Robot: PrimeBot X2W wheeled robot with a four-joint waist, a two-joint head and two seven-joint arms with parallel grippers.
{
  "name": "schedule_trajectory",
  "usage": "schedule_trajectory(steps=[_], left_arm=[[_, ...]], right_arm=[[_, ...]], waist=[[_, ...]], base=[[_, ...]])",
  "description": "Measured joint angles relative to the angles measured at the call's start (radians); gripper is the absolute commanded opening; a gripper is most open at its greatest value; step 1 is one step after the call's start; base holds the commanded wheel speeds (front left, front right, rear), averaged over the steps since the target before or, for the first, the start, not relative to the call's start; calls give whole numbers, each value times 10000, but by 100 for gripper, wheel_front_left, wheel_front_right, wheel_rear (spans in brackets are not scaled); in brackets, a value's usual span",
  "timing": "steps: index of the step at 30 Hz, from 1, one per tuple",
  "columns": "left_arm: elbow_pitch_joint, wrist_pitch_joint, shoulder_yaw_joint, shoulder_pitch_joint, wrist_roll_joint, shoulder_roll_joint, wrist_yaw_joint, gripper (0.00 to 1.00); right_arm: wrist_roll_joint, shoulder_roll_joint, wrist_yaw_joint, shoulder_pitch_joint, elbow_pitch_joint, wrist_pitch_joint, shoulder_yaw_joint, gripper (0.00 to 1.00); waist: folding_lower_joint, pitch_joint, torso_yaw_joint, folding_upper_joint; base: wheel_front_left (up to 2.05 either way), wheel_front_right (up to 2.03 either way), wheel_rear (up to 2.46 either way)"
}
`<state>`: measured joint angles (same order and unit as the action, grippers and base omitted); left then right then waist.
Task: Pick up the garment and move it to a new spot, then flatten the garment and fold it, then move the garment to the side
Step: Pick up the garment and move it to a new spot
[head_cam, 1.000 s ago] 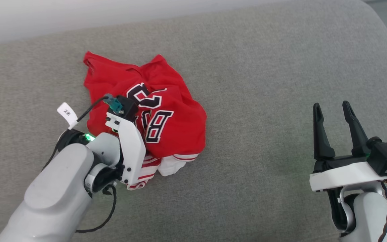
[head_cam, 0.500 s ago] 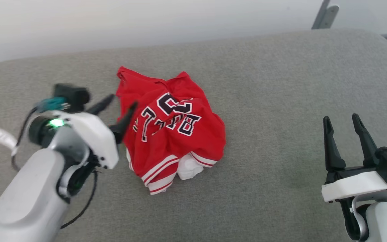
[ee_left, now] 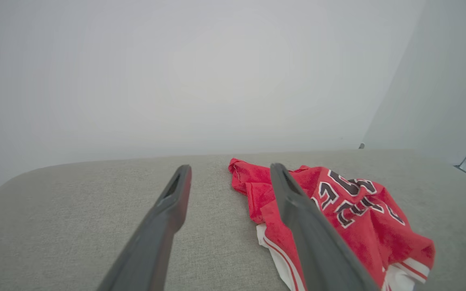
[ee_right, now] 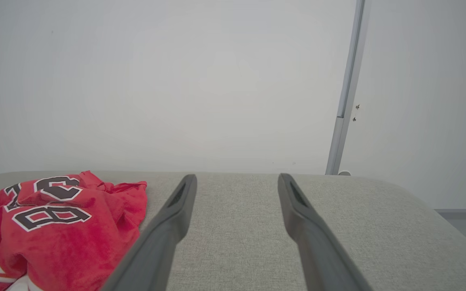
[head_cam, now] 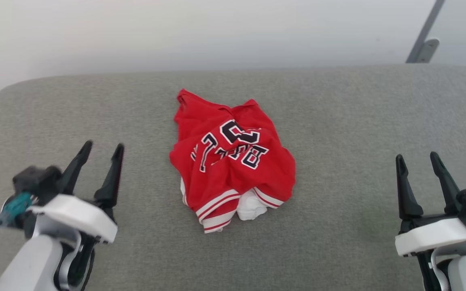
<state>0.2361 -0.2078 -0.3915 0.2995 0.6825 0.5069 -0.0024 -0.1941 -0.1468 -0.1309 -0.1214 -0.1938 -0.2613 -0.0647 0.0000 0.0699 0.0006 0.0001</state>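
**Crumpled jersey lies mid-bench, both grippers open and apart from it**

The garment (head_cam: 233,161) sits in a rumpled heap near the middle of the grey upholstered bench (head_cam: 358,121). Red cloth is uppermost, and its black, white-edged lettering is creased and reads upside down in the head view. Red-and-white striped trim and a bunch of white fabric poke out at the edge of the heap nearest the robot. The left gripper (head_cam: 104,144) hangs at the lower left, well apart from the heap, its jaws wide with nothing between them. In its wrist view the garment lies to the right, partly behind one finger. The right gripper (head_cam: 416,155) hangs at the lower right, also well apart, jaws wide and empty. A pale wall (head_cam: 176,32) rises behind the bench, with a grey metal bar (head_cam: 425,38) against it at the right.
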Motion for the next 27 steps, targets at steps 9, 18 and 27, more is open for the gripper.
schedule_trajectory(steps=[9,18,27], left_arm=[[-148,-495,658,-1397,-165,-278,305,100],[-690,-535,2100,-2803,-815,-1083,-31,100],[-639,-535,3340,-3546,-1582,-1927,-606,100]], right_arm=[[13,-31,0,328,-19,0,-36,100],[-94,-69,0,545,-2,0,-29,100],[-153,-52,0,802,15,0,65,100]], waist=[[0,-308,494,0],[0,-522,751,0],[0,-629,827,0]], base=[[0,0,0],[0,0,0],[0,0,0]])
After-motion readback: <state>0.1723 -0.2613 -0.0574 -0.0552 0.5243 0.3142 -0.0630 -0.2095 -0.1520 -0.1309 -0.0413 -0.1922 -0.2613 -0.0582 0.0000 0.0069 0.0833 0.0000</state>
